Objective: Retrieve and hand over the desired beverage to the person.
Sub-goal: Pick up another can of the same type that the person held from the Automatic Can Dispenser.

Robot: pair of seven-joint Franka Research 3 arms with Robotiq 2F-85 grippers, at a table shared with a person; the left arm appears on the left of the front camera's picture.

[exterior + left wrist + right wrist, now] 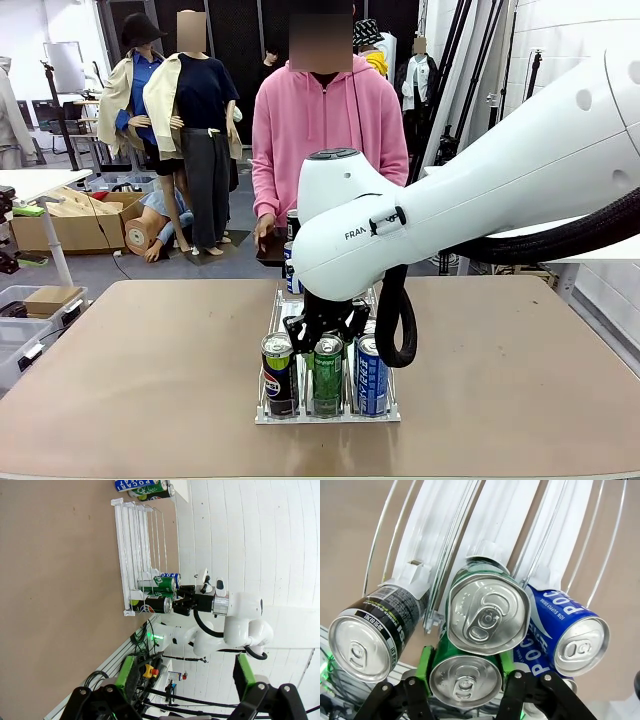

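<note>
Right claw (465,680) is clamped top-down on the green can (328,372) at the front of the wire can rack (330,412) on the tabletop (150,370), gripping high for a clean lift toward the person (325,130); left claw (182,690) is fully spread, empty.

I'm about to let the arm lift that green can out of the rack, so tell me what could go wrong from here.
1. The right gripper is shut on the front green aluminium can, with a second green can pressed right behind it; that one may roll forward.
2. The black cola can and blue-and-white can flank it closely in the white wire rack, so a tilted lift could knock them.
</note>
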